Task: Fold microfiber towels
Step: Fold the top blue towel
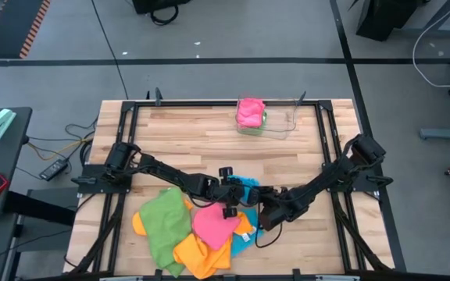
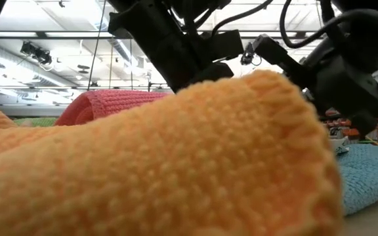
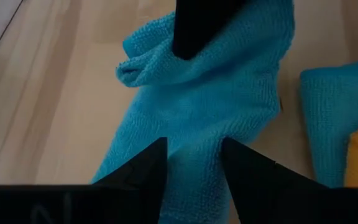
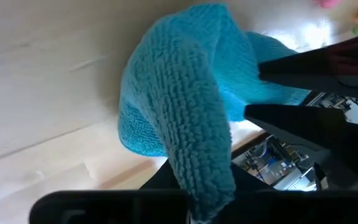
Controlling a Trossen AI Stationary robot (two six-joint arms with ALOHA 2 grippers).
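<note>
The right gripper [image 4: 197, 205] is clamped tight on a fold of the sky blue towel [image 4: 179, 106], which rises out of its fingers and drapes forward over the wooden table [image 4: 36, 81]. The left gripper [image 3: 193, 158] stands partly open with the same blue towel [image 3: 210, 106] lying between its two fingers [image 3: 145, 165]; whether they press the cloth cannot be told. In the left wrist view a dark finger of the other arm [image 3: 201, 22] comes down onto the bunched far end of that towel.

Seen from above, both grippers meet at the blue towel [image 1: 247, 186], the left gripper [image 1: 229, 204] just beside it on one side and the right gripper [image 1: 266, 212] on the other. Close to the blue towel on the near side is a loose pile: a pink towel [image 1: 213, 222] on top, an orange towel [image 1: 201, 254] under it at the table's front edge, and a green towel [image 1: 165, 222] on the left of the pile. Well apart from the blue towel, at the table's far edge, a clear plastic tray [image 1: 281, 125] holds another pink towel [image 1: 250, 112].

In the low view the orange towel [image 2: 163, 164] fills the foreground.
</note>
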